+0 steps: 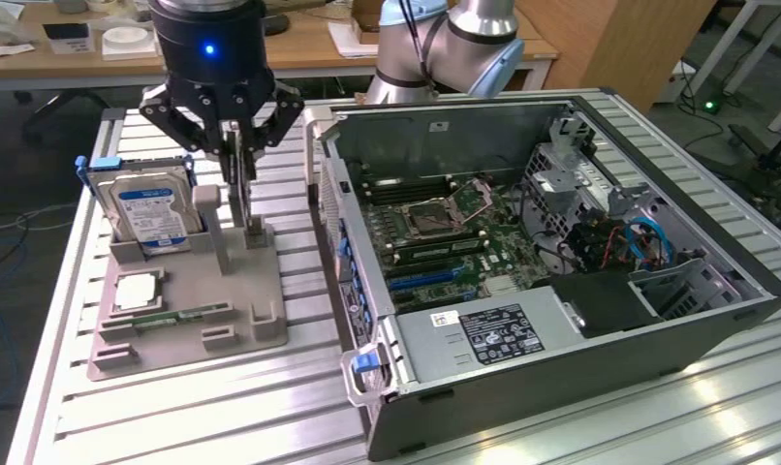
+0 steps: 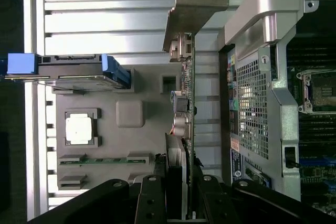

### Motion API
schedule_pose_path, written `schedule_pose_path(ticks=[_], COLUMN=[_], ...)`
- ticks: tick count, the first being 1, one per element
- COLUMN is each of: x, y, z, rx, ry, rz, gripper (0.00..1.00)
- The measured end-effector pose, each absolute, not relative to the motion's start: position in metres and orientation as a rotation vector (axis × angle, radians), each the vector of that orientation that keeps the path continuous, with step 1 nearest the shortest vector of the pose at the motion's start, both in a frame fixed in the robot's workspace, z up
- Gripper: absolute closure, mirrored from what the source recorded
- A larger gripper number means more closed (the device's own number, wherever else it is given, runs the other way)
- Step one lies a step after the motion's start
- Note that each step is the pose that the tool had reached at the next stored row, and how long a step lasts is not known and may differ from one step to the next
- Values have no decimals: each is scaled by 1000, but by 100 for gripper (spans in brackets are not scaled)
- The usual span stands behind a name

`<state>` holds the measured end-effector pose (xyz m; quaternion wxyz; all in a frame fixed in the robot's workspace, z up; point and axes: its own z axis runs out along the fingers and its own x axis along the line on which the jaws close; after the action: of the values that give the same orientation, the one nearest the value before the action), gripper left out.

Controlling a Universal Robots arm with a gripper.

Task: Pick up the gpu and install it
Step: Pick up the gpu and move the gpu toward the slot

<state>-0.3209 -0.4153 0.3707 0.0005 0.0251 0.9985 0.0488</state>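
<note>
While my end effector (image 1: 240,163) grips the top edge of the gpu (image 1: 244,208) with narrow jaws, the card stands upright in the grey holder (image 1: 190,325), between the hard drive (image 1: 151,208) and the open computer case (image 1: 520,387). A straight, vertical pull should keep it from binding.

Narrow lane around the tool, hemmed in on two sides

The tool (image 1: 240,170) is closed on the upright gpu (image 1: 251,218) over the grey holder (image 1: 223,300). Just beside it, toward the exterior view's left, the hard drive (image 1: 145,208) stands on edge. Near its other side rises the wall of the open computer case (image 1: 364,208). Past that wall the case's open face leaves room over the motherboard (image 1: 429,223). Bare tabletop (image 1: 209,417) lies beyond the holder's near edge.
</note>
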Motion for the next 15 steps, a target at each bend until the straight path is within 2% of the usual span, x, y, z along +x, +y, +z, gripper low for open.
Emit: schedule_pose_path(ticks=[15], x=[-321], y=[-415], z=[395], rx=[79], ry=[3136], rz=[154], gripper=[73])
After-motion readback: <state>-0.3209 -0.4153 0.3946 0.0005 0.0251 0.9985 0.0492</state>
